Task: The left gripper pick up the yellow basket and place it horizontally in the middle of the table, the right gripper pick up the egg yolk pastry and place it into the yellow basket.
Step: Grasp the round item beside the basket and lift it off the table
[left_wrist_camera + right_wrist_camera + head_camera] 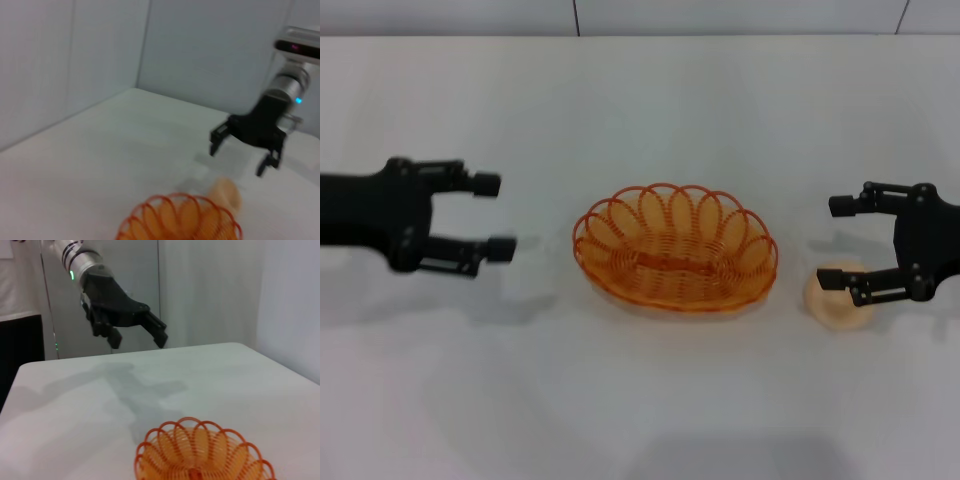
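The yellow basket lies flat and empty in the middle of the table; it also shows in the left wrist view and the right wrist view. The egg yolk pastry sits on the table to the basket's right; it also shows in the left wrist view. My left gripper is open and empty, left of the basket and apart from it. My right gripper is open, raised over the pastry, its near finger crossing the pastry's top. Each wrist view shows the other arm's gripper in the air.
The table's far edge meets a pale wall. Grey walls stand behind both arms in the wrist views.
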{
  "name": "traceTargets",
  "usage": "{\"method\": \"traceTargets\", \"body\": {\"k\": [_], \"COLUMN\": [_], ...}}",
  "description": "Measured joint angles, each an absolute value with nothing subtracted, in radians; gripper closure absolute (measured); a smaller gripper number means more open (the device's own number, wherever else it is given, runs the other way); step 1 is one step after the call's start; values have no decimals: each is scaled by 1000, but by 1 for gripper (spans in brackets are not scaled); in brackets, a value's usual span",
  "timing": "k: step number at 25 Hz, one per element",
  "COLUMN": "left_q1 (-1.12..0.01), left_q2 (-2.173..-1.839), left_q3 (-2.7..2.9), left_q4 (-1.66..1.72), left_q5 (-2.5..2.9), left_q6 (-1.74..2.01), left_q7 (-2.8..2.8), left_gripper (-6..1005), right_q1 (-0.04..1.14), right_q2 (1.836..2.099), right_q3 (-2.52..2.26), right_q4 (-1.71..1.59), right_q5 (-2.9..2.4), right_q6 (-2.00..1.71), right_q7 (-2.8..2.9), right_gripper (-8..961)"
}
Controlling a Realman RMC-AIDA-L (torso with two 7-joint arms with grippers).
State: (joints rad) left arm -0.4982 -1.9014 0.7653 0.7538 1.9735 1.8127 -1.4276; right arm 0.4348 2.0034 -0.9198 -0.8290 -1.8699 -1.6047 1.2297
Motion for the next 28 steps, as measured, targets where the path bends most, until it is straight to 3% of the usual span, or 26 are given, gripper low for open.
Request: {"method": "traceTargets", "body": {"k": [8,19,28], "left_q1": [-452,-448,-448], "left_q2": [-1893,-1908,-1908], "left_q3": [768,770,774], "left_q4": [749,746,745], "left_q5": [2011,2055,2085], "left_q6": [1844,1860,1894], "left_q7": [-1313,-1290,-1285], "left_gripper": [130,130,130], "right_q1": [429,439,455], "right_q2": [2003,1987,1993], "right_q3": [-928,-933,-966], "right_q4": [-829,-839,-1035], "right_q5": [-1879,-1908,-2051], "right_q6": [-1618,-1633,-1649], "right_q7": [1236,1270,1489], "right_gripper": [81,81,81]}}
